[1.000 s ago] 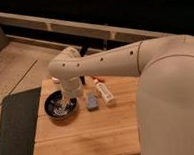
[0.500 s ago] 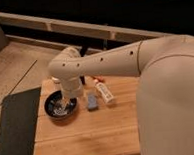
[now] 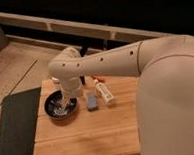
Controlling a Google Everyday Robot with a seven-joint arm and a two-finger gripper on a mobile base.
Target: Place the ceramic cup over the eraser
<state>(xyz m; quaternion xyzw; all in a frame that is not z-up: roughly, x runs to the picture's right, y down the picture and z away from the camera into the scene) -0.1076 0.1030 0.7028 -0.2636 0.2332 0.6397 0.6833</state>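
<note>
My white arm reaches in from the right and bends down at the wooden table's [image 3: 84, 138] back left. The gripper [image 3: 68, 100] hangs below the wrist, over the right part of the black bowl [image 3: 56, 107]. The eraser [image 3: 82, 79] is a small blue-grey block right of the bowl. A small cream-white shape that looks like the ceramic cup [image 3: 55, 83] peeks out left of the wrist, behind the bowl, and is mostly hidden by the arm.
The flat blue-grey eraser [image 3: 92, 101] lies right of the bowl. A white tube lies beside it. A dark mat [image 3: 14, 128] covers the floor left of the table. My large white body fills the right side.
</note>
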